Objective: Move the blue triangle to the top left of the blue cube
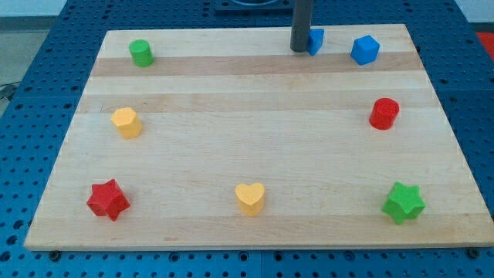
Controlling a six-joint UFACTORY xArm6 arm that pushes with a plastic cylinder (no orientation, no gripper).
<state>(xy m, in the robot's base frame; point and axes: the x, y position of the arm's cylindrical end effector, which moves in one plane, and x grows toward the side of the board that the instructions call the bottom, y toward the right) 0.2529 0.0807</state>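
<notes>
The blue triangle lies near the board's top edge, right of centre, partly hidden by my rod. The blue cube sits a short way to its right, apart from it. My tip stands at the triangle's left side, touching or nearly touching it.
A green cylinder is at the top left, a yellow block at the left, a red star at the bottom left. A yellow heart is at the bottom centre, a green star bottom right, a red cylinder at right.
</notes>
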